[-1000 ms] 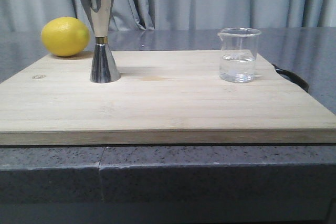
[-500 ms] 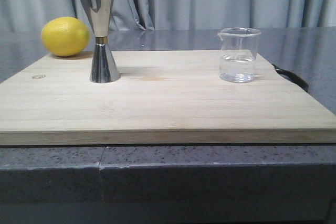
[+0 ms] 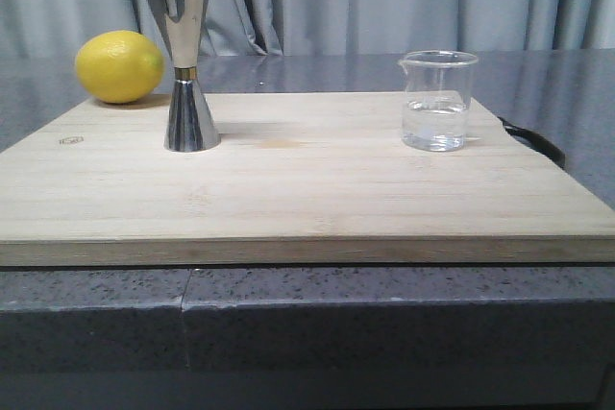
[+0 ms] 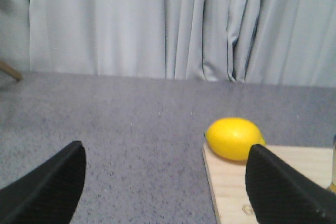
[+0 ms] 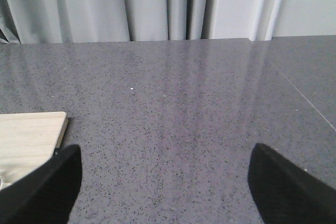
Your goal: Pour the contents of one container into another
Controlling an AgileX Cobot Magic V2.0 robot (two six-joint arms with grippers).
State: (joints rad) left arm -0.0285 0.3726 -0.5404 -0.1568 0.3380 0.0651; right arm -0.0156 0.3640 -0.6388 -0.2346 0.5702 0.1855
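A small clear glass beaker (image 3: 438, 101) with a pouring lip stands upright at the back right of the wooden board (image 3: 298, 199), holding some clear liquid. A taller steel jigger (image 3: 186, 62) stands upright at the back left of the board. Neither arm shows in the front view. My left gripper (image 4: 167, 179) is open over the grey counter beside the board's left edge, nothing between its fingers. My right gripper (image 5: 164, 179) is open over bare counter to the right of the board, also holding nothing.
A yellow lemon (image 3: 120, 66) lies at the board's back left corner, just left of the jigger, and shows in the left wrist view as lemon (image 4: 234, 138). A black strap (image 3: 533, 137) lies off the board's right edge. Grey curtains hang behind the counter (image 3: 317, 324).
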